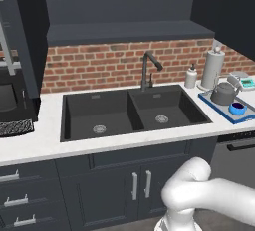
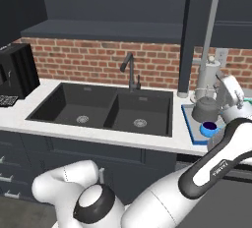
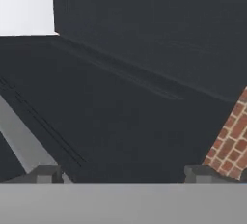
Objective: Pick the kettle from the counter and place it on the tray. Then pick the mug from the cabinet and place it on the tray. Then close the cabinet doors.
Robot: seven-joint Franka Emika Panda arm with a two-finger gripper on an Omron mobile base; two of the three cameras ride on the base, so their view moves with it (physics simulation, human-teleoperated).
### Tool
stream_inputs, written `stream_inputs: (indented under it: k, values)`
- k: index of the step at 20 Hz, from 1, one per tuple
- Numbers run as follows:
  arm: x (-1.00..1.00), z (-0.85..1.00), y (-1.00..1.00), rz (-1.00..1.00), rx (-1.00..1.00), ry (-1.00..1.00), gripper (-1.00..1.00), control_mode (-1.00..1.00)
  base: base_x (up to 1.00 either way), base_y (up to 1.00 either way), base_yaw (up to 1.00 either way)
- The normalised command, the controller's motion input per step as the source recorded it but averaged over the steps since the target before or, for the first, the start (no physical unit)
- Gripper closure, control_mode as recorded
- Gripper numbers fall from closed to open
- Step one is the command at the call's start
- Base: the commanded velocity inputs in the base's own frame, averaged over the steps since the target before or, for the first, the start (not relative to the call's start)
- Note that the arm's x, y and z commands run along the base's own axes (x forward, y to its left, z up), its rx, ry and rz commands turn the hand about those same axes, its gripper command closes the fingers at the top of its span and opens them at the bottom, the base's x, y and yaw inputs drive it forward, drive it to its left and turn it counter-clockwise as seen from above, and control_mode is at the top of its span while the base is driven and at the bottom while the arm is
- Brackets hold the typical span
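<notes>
Close before the hand camera, the gripper (image 3: 123, 174) has its finger tips (image 3: 46, 174) spread wide and pinching nothing, facing a dark cabinet door (image 3: 144, 97) with what seems to be its silver bar handle (image 3: 21, 141) just beside one tip. Farther off, right of the sink (image 1: 132, 113), the kettle (image 1: 223, 93) and mug (image 1: 237, 108) sit on the tray (image 1: 206, 98) on the counter (image 1: 45, 140).

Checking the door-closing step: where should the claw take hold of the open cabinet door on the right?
Best on the long vertical silver bar handle of the cabinet door, or flat against the panel's open face. The bar stands upright and proud of the panel, so open fingers straddling it sideways should fit. The claw is open, facing dark cabinet panels.
</notes>
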Motion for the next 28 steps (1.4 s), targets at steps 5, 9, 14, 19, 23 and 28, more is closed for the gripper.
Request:
stream_inputs:
  k: [5, 9, 14, 19, 23, 28]
  values:
    - [0.56, -0.02, -0.26, 0.16, 0.20, 0.01, -1.00, -1.00, 0.00, 0.00, 0.00]
    - [0.49, 0.01, -0.01, 0.04, 0.07, 0.13, -1.00, -1.00, 0.00, 0.00, 0.00]
    - [0.39, 0.14, 0.05, 0.01, -0.02, 0.22, -1.00, -1.00, 0.00, 0.00, 0.00]
    - [0.26, 0.23, 0.34, 0.00, -0.10, 0.19, -1.00, -1.00, 0.00, 0.00, 0.00]
    - [0.12, 0.21, 0.58, 0.00, -0.09, 0.11, -1.00, -1.00, 0.00, 0.00, 0.00]
    - [0.05, 0.03, 0.85, 0.00, -0.07, 0.05, -1.00, -1.00, 0.00, 0.00, 0.00]
